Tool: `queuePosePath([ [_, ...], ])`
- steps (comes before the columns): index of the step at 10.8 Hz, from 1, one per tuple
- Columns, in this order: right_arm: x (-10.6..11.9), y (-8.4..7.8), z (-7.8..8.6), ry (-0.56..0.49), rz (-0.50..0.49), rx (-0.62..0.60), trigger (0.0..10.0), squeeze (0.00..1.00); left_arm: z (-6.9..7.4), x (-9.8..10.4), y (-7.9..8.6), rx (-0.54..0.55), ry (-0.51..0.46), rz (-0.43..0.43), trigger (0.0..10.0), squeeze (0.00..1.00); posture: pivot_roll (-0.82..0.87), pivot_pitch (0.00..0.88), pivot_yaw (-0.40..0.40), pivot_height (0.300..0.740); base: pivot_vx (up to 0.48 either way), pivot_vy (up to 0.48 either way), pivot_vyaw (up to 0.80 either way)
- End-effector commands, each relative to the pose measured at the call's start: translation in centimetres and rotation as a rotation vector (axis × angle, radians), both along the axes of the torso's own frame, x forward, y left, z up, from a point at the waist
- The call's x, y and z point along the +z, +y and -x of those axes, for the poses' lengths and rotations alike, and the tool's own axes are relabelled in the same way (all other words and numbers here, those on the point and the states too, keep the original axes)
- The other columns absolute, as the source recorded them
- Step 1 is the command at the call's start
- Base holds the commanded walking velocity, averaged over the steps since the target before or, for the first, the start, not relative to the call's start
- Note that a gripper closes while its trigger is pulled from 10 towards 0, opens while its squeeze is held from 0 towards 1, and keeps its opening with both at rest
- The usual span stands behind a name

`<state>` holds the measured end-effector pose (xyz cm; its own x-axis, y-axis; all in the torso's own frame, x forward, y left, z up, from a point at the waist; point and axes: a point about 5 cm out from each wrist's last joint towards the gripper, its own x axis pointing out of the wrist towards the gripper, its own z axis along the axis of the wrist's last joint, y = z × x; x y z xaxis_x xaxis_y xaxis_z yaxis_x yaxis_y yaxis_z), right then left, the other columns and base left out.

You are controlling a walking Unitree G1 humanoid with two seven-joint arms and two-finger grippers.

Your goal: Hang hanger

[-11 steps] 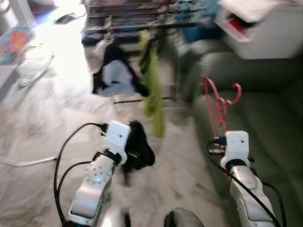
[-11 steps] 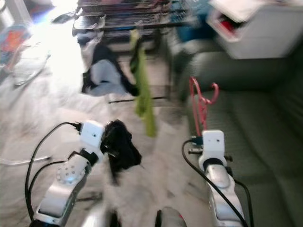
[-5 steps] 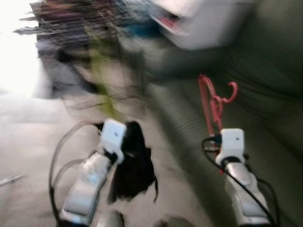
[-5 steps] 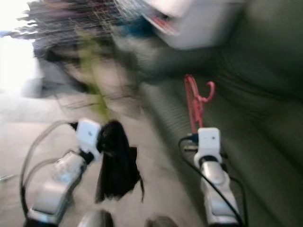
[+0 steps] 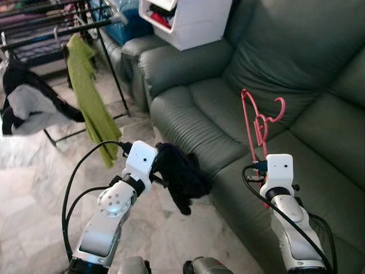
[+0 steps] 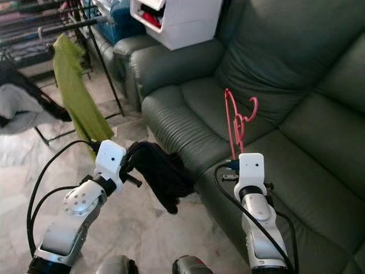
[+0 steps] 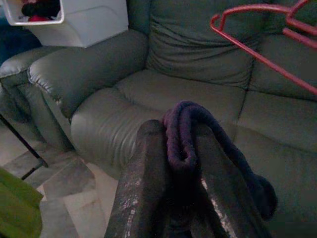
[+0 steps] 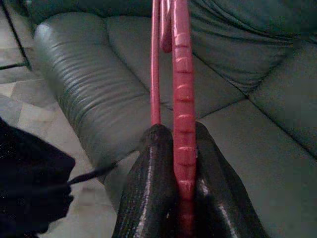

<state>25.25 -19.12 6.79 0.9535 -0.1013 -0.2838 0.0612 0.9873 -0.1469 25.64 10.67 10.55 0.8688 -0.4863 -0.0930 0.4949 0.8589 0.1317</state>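
Hanger (image 5: 257,125), pink plastic, is standing upright above my right gripper (image 5: 266,149) in the left eye view, its hook curling over at the top against the dark green sofa (image 5: 296,63) behind it. My left arm is reaching forward beside it, and a dark garment (image 5: 179,176) is drooping from the left gripper (image 5: 158,162) just off the sofa's front edge, over the marble floor (image 5: 34,188). Farther off to the left, a green cloth (image 5: 91,103) is hanging from a drying rack (image 5: 51,25) (a grey and black piece is draped next to it), and a white box (image 5: 191,20) is sitting on the sofa arm.

Looking through the left wrist view, I am seeing the left gripper's two fingers (image 7: 143,188) pinching a fold of the dark garment, with the sofa seat ahead.

Looking through the right wrist view, the right gripper's fingers (image 8: 148,193) are clamping the hanger's ribbed pink bar between them, the sofa cushions lying beyond.
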Motion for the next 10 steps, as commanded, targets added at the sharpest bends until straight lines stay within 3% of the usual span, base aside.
queuePosePath([
  [1,0.3,0.3,-0.3,-0.023,-0.003,0.006,10.0,0.0,0.0,0.3,0.1,-0.001,-0.022,-0.002,10.0,0.0,-0.02,0.078,-0.019,0.74,0.0,0.0,0.0],
  [4,0.7,0.5,-0.6,-0.041,0.013,0.041,10.0,0.0,0.0,0.2,0.0,0.006,-0.03,-0.009,10.0,0.0,-0.02,0.078,-0.021,0.74,0.0,0.0,0.0],
  [7,1.5,2.6,-0.8,-0.092,-0.009,0.197,10.0,0.0,-0.7,0.4,0.5,0.082,-0.061,-0.035,10.0,0.0,-0.02,0.075,-0.022,0.74,0.0,0.0,0.8],
  [10,1.5,2.7,-0.9,-0.1,0.004,0.21,10.0,0.0,-0.6,0.1,0.4,0.069,-0.04,-0.036,10.0,0.0,-0.02,0.074,-0.022,0.74,0.0,0.0,0.8],
])
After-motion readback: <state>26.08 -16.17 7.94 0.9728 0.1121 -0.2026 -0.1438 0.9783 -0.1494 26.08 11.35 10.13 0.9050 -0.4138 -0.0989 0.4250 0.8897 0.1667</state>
